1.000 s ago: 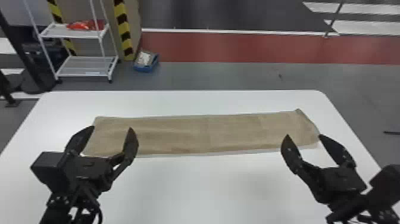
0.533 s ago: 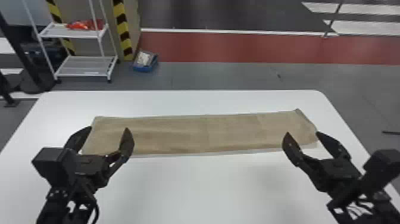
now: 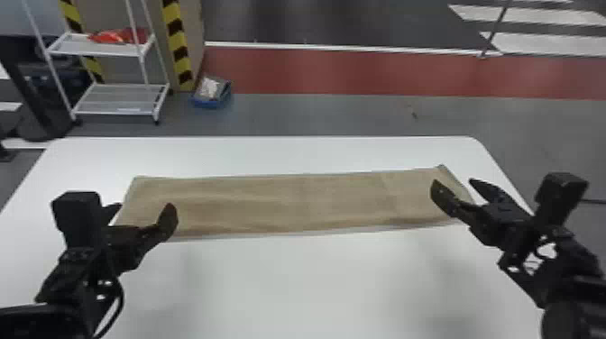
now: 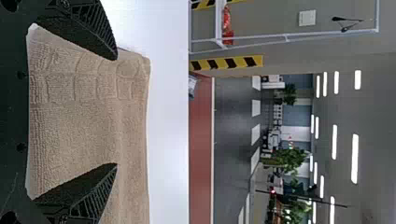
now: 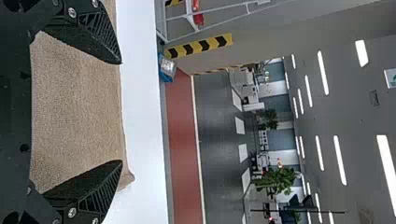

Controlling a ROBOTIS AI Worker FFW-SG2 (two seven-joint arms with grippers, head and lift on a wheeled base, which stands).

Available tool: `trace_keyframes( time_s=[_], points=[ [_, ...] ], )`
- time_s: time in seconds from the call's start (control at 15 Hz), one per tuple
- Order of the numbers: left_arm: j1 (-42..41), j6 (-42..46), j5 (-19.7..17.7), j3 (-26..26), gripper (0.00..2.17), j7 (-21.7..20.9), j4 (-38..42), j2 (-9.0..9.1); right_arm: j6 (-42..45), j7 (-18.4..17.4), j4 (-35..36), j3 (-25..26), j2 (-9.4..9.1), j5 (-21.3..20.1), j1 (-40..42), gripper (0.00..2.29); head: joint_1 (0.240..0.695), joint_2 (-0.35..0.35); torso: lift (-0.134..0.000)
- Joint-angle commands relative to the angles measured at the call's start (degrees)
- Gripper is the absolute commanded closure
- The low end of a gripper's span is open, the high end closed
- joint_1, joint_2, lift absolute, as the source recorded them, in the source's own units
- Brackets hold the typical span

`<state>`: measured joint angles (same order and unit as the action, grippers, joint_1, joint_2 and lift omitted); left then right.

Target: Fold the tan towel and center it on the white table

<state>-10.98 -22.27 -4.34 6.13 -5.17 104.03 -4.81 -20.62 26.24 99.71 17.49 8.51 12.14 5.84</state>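
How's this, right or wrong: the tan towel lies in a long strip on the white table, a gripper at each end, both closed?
Not quite: the left gripper and right gripper are open, fingers apart, as both wrist views show. The rest holds: the towel lies in a long strip on the table, a gripper at each end.

Behind, a white rack [image 3: 121,99] stands on grey floor [image 3: 338,115] near a red floor band [image 3: 360,72].
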Motion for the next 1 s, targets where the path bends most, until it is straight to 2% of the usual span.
trace_keyframes(
  time_s=[0.0, 0.33, 0.47, 0.67, 0.87, 0.93],
  points=[
    [2.6, -1.4, -1.5, 1.0, 0.07, -0.3, -2.6, -0.02, 1.0, 0.7, -0.2, -1.1, 0.01, -0.4, 0.0, 0.15, 0.695, -0.05, -0.113],
    [10.2, -4.1, -1.0, 2.4, 0.07, -1.3, -10.5, -1.17, 1.1, 1.8, 3.5, -4.2, 0.01, -0.9, 1.9, 0.15, 0.695, -0.006, -0.113],
    [10.9, -7.6, -1.5, 2.7, 0.11, -2.0, -11.3, -1.96, 0.6, 1.8, 4.9, -5.4, 0.01, -2.1, 2.2, 0.15, 0.695, 0.021, -0.113],
    [11.3, -10.2, -1.5, 4.2, 0.12, -2.7, -12.4, -2.22, 0.4, 1.8, 5.1, -6.9, 0.01, -2.4, 2.1, 0.15, 0.695, 0.049, -0.113],
    [12.0, -10.2, -1.5, 4.3, 0.14, -2.7, -12.9, -2.66, 0.1, 1.8, 6.4, -7.6, 0.01, -3.3, 2.1, 0.15, 0.695, 0.08, -0.113],
    [12.1, -10.4, -1.4, 4.3, 0.22, -2.7, -12.9, -2.92, -0.1, 1.8, 6.6, -8.0, -0.08, -3.9, 2.1, 0.15, 0.695, 0.084, -0.113]
  ],
)
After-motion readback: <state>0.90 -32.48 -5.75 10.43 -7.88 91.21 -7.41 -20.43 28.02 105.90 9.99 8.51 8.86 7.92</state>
